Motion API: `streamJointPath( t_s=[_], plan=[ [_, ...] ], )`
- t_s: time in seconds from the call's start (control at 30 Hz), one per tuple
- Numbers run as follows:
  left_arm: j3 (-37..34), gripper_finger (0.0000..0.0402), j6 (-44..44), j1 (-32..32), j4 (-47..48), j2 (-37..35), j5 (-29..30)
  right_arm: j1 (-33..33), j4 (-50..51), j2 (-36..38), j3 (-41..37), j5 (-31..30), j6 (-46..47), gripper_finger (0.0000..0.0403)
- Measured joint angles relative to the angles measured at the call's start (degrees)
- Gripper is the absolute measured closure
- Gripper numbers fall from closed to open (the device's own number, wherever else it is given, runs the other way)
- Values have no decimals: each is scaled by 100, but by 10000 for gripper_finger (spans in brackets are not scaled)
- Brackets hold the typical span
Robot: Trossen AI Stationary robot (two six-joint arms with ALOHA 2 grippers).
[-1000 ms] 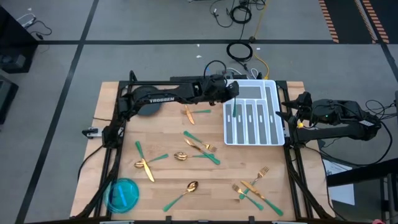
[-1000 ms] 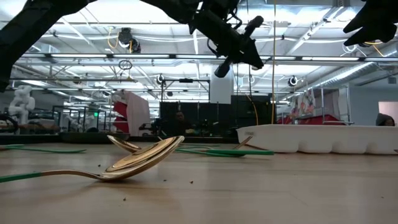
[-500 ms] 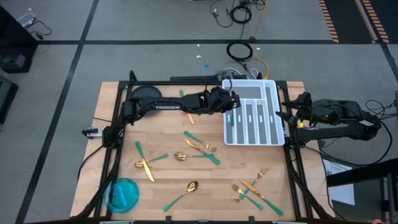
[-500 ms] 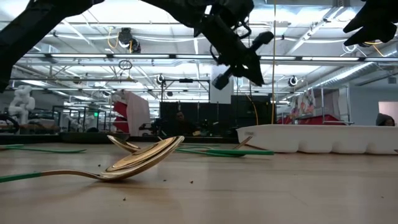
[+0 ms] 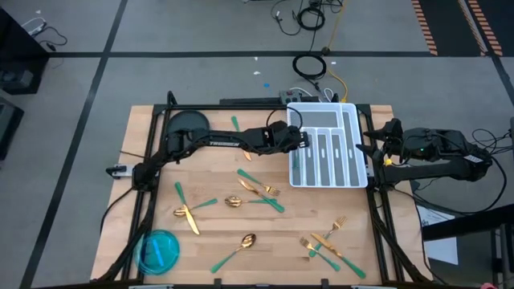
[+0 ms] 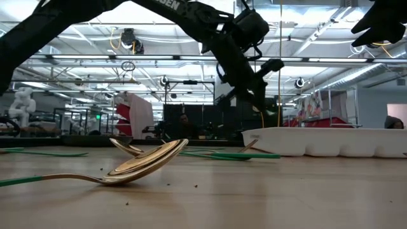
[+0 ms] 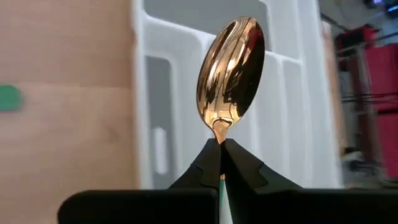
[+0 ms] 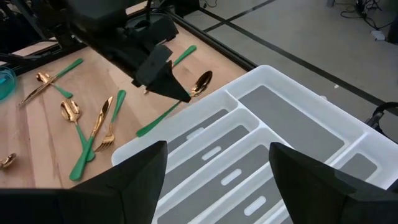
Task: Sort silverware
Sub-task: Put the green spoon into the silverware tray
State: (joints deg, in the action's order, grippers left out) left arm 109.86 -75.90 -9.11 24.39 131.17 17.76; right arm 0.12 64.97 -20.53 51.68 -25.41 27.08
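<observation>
The left gripper (image 5: 299,140) reaches across the far part of the light wooden table (image 5: 217,233) and hangs just above the left edge of the white plastic divided tray (image 5: 353,152). Its two dark fingers (image 7: 239,168) are pressed together on the neck of a shiny gold spoon with a slim green handle (image 7: 231,68), and the bowl of the spoon points out past the fingertips, over the long compartments of the tray. In the low view the same gripper (image 6: 261,86) is tilted downward, above the tray's left end (image 6: 267,141).

The right gripper (image 5: 384,138) waits at the right side of the tray, near the middle of its right edge, with its fingers (image 8: 130,177) spread wide and holding nothing.

The other gold and green silverware lies loose on the table: a fork, a knife and a spoon near the middle, a knife and a spoon (image 5: 188,212) at the left, one spoon (image 5: 238,246) closer to the near edge, and several crossed pieces (image 5: 329,241) at the near right. A round blue bowl (image 5: 158,250) stands at the near left corner.
</observation>
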Motion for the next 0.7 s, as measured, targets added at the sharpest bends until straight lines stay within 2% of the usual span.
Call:
streamJointPath(
  t_s=[0.53,0.7],
  plan=[
    [0,394,49,38,-160,16,233,0,0,0,0,-2,-143,124],
    [2,394,125,66,-374,215,74,-2,2,0,0,-4,-143,124]
  ],
)
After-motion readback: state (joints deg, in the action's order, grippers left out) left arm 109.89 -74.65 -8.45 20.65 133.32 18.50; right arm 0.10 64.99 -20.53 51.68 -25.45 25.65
